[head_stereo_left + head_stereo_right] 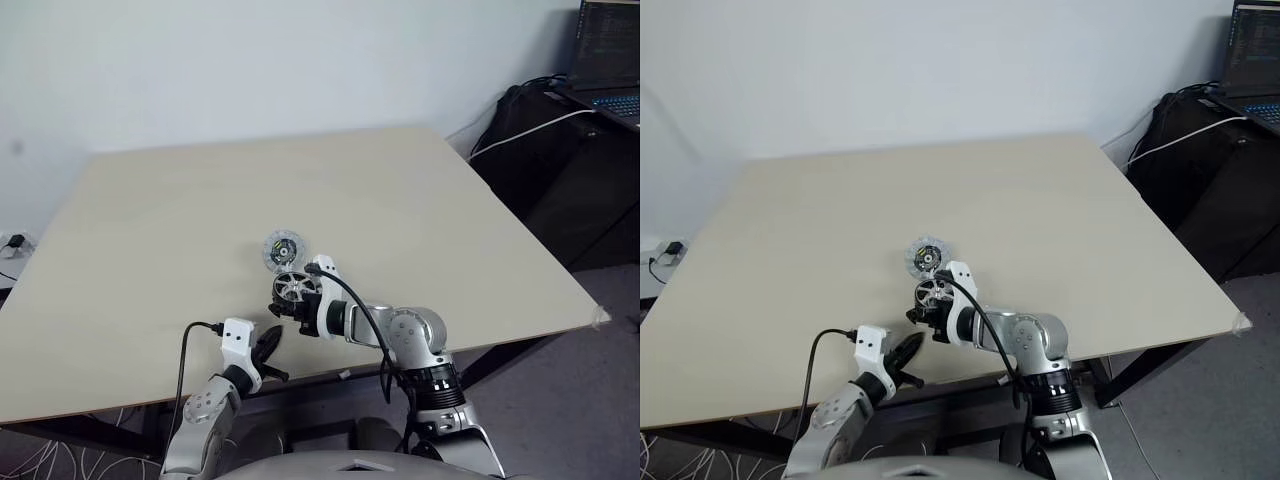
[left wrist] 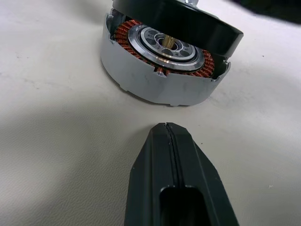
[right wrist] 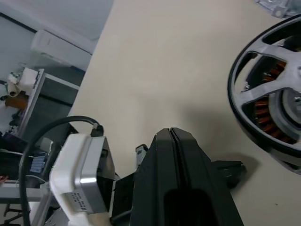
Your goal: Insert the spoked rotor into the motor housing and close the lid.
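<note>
Rotor: the spoked rotor (image 2: 188, 23) sits on the motor housing (image 2: 160, 80) near the table's near edge, black rim tilted — one side raised, so copper windings and the silvery centre show beneath it.
Housing: resting flat on the pale table (image 1: 420, 200), silver wall facing my left wrist.
Lid: the lid (image 1: 283, 247) lies just beyond the housing, green-and-black face up.
My left gripper (image 2: 169, 129): fingers pressed together, empty, pointing at the housing from the near side, apart from it.
My right gripper (image 3: 172, 134): fingers pressed together, holding nothing — just beside the rotor's rim.
</note>
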### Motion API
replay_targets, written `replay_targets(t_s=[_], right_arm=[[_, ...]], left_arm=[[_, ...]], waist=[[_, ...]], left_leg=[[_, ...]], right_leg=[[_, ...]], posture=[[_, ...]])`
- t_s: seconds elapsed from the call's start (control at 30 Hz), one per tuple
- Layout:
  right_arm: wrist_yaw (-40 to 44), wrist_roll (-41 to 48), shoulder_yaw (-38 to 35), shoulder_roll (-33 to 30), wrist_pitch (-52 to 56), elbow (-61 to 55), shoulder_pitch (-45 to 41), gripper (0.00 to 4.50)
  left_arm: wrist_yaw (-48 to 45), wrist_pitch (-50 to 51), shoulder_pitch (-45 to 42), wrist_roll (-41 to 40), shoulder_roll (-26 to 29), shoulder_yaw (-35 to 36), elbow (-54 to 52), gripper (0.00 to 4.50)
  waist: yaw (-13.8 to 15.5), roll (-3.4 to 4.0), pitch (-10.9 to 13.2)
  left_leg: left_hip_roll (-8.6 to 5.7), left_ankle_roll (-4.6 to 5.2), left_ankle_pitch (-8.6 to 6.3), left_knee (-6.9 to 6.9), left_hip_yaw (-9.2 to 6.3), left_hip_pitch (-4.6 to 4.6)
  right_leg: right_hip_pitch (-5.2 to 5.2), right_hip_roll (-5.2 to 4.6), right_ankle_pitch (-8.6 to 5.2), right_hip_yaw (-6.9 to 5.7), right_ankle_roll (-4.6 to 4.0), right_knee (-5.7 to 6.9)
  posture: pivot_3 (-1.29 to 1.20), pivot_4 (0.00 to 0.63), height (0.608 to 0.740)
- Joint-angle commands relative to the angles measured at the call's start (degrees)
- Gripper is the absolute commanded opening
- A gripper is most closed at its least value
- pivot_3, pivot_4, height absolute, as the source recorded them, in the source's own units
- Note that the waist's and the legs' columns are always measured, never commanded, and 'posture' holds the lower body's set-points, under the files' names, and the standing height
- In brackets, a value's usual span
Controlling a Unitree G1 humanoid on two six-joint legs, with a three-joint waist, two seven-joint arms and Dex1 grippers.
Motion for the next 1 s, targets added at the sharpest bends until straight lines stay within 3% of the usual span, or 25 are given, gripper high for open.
replay_targets(t_s=[0.03,0.7,1.0], right_arm=[[0.08,-1.44,0.23,0.17,-1.95,0.2,-1.1,0.03],[-0.72,-9.14,0.92,0.94,-8.03,2.05,-1.27,0.03],[9.89,-1.61,-0.02,-0.08,-9.36,-4.86,0.42,0.03]], left_arm=[[0.21,-0.62,-0.67,-0.42,-0.04,0.26,-2.19,0.0],[0.58,-0.57,-0.63,-0.5,0.15,0.15,-2.64,0.0],[0.59,-0.53,-1.09,-0.56,0.06,0.24,-2.37,0.0]], waist=[[0.0,0.0,0.0],[0.0,0.0,0.01],[-0.02,-0.03,0.03]], left_leg=[[0.0,0.0,0.0,0.0,0.0,0.0],[0.0,-0.01,0.0,0.0,0.0,-0.01],[0.0,0.0,0.0,0.0,0.0,-0.03]], right_leg=[[0.0,0.0,0.0,0.0,0.0,0.0],[-0.01,0.0,0.01,-0.01,-0.01,0.0],[-0.02,0.0,0.01,-0.01,-0.01,0.0]], posture=[[0.0,0.0,0.74],[0.0,0.0,0.74],[0.0,0.0,0.74]])
